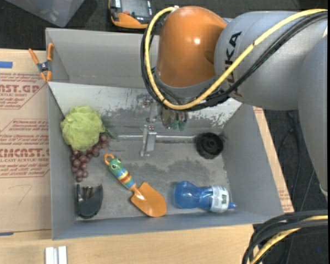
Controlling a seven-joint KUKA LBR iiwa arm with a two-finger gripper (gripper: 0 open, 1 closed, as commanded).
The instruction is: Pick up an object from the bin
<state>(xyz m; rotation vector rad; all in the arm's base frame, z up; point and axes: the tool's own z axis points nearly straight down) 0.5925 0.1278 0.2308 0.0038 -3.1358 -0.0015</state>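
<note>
My gripper [148, 143] hangs below the orange wrist cover, low over the bare middle of the bin floor. A black round knob-like piece [210, 145] lies to its right. A toy shovel [135, 187] with a striped handle and an orange blade lies just below and left of it. A blue bottle [201, 197] with a white label lies on its side near the bin's front wall. None of these touches the gripper.
A green leafy ball [82, 126] rests on a bunch of purple grapes [86, 158] against the left wall. A black clip-like thing [89, 199] sits in the front left corner. The arm covers the bin's back right.
</note>
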